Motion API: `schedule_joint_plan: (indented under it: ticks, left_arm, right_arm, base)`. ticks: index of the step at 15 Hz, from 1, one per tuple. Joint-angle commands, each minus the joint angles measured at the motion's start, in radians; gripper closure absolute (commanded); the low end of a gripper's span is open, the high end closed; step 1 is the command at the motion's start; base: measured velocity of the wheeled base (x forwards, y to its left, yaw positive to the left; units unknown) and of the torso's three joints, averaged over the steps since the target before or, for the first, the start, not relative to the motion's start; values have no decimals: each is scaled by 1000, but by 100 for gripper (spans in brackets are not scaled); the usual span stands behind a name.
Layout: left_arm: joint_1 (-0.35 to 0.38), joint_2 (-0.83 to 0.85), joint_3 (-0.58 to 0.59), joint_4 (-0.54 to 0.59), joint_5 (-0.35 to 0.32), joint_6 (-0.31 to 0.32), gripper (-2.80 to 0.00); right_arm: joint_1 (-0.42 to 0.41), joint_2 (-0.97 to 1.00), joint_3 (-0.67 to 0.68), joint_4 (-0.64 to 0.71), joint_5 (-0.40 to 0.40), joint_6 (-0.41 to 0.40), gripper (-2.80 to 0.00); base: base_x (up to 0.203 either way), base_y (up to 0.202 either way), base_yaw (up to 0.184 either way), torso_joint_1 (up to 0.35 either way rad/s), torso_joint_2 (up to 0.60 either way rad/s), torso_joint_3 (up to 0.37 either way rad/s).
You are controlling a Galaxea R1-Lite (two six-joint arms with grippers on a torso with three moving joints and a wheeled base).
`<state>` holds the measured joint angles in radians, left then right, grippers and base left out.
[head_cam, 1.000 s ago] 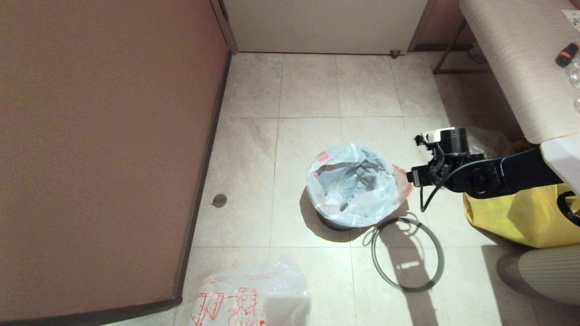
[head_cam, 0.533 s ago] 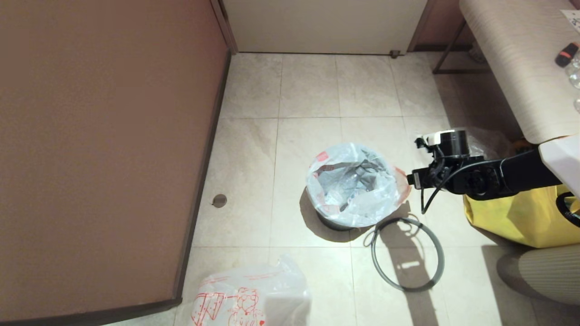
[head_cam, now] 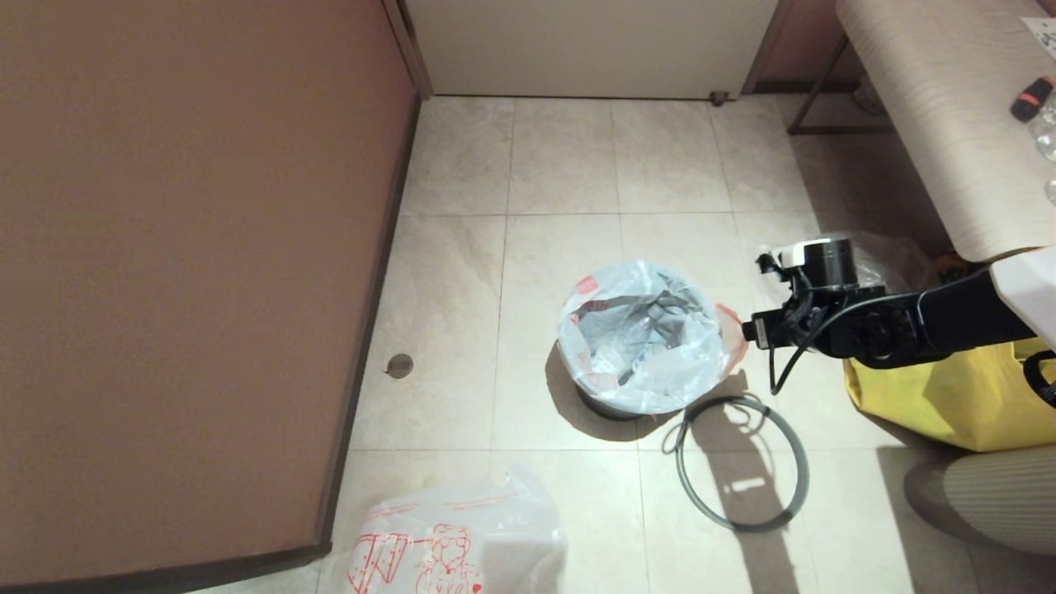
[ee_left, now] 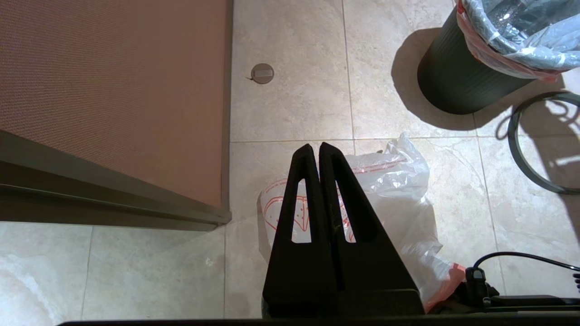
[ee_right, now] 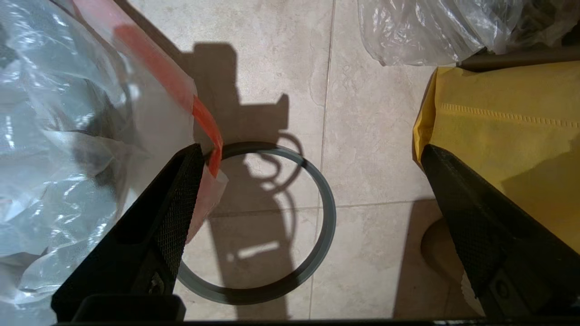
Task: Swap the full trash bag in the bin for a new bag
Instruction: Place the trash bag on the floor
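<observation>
Bin upright, mouth upward, lined by full trash bag; hoop flat alongside. Right gripper fingers apart beside rim; left gripper fingers together.

— What is the right arm looking like from the head camera?

— It is showing as a matte black, rounded tube, carrying a black drum with a white cap at its 12 o'clock and a thin black cable looping below.

— And the right gripper?

— Its two black wedge fingers are wearing fine cross-hatched pads.

— The left gripper?

— It is showing two black tapered fingers with long slots, a black cable trailing at 4 o'clock.
</observation>
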<state>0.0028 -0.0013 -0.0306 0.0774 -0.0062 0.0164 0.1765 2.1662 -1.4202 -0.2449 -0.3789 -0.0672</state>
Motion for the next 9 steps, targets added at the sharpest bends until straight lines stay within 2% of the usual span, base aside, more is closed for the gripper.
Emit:
schedule_joint_plan:
  ticks: [1,9]
  left_arm:
    - [0,1,0,1,0,0,0]
    - [0,1,0,1,0,0,0]
  right_arm:
    - [4,-2,3,-4,-2,-2,-280]
    - [1,41,-20,-11,-1,-1,-280]
  base:
    - [0,0,0,0,0,0]
    - [0,0,0,0,0,0]
